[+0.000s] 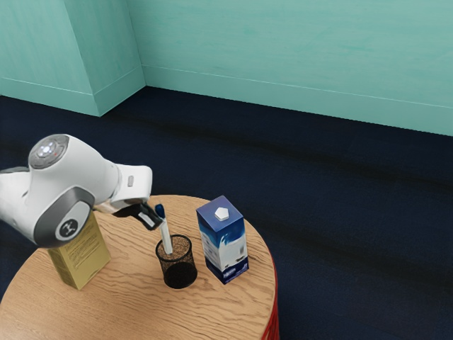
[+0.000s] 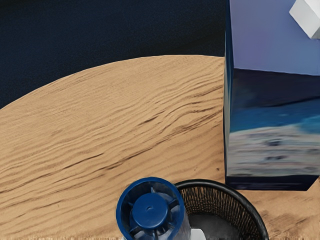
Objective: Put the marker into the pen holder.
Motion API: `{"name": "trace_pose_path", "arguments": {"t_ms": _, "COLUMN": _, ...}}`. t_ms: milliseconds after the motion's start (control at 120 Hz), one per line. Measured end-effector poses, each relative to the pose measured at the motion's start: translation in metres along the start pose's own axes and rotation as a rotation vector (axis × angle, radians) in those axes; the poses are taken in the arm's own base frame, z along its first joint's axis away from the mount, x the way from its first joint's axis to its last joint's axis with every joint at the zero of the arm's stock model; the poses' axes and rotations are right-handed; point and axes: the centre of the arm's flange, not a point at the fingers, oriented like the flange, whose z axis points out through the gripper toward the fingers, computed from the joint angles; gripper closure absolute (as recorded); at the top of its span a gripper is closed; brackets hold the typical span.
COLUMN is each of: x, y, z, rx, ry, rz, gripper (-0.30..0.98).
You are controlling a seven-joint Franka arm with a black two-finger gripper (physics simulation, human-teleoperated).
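Note:
My gripper (image 1: 156, 221) is shut on the marker (image 1: 165, 236) near its upper end. The marker is white with a blue end on top and leans a little from upright. Its lower end shows within the rim of the black mesh pen holder (image 1: 179, 271); how deep it reaches, I cannot tell. In the wrist view the marker's blue end (image 2: 150, 210) looms large at the lower edge, overlapping the rim of the pen holder (image 2: 235, 192).
A blue and white carton (image 1: 225, 244) stands close beside the pen holder, also large in the wrist view (image 2: 272, 135). A yellow box (image 1: 83, 256) stands under the arm on the round wooden table (image 1: 134, 312).

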Motion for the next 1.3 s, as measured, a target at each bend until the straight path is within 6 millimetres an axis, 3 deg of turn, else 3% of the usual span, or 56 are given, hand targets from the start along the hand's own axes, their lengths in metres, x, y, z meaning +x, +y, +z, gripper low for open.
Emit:
{"name": "trace_pose_path", "arguments": {"t_ms": 167, "x": 0.004, "y": 0.0, "z": 0.009, "rx": -0.012, "ry": -0.021, "rz": -0.007, "gripper": 0.33}}
{"name": "trace_pose_path", "arguments": {"t_ms": 258, "x": 0.022, "y": -0.01, "z": 0.008, "rx": -0.019, "ry": -0.041, "rz": -0.022, "gripper": 0.21}}
{"name": "trace_pose_path", "arguments": {"t_ms": 442, "x": 0.091, "y": -0.1, "z": 0.027, "rx": -0.076, "ry": -0.28, "rz": -0.152, "gripper": 0.09}}
{"name": "trace_pose_path", "arguments": {"t_ms": 558, "x": 0.146, "y": -0.154, "z": 0.009, "rx": -0.082, "ry": -0.365, "rz": -0.198, "gripper": 0.05}}
{"name": "trace_pose_path", "arguments": {"t_ms": 617, "x": 0.159, "y": -0.176, "z": 0.001, "rx": -0.08, "ry": -0.402, "rz": -0.221, "gripper": 0.04}}
{"name": "trace_pose_path", "arguments": {"t_ms": 692, "x": 0.158, "y": -0.196, "z": 0.008, "rx": -0.089, "ry": -0.474, "rz": -0.251, "gripper": 0.03}}
{"name": "trace_pose_path", "arguments": {"t_ms": 767, "x": 0.156, "y": -0.201, "z": 0.009, "rx": -0.101, "ry": -0.523, "rz": -0.263, "gripper": 0.02}}
{"name": "trace_pose_path", "arguments": {"t_ms": 867, "x": 0.155, "y": -0.208, "z": -0.023, "rx": -0.098, "ry": -0.525, "rz": -0.286, "gripper": 0.01}}
{"name": "trace_pose_path", "arguments": {"t_ms": 975, "x": 0.173, "y": -0.219, "z": -0.066, "rx": -0.077, "ry": -0.492, "rz": -0.302, "gripper": 0.01}}
{"name": "trace_pose_path", "arguments": {"t_ms": 1300, "x": 0.171, "y": -0.21, "z": -0.064, "rx": -0.097, "ry": -0.569, "rz": -0.324, "gripper": 0.0}}
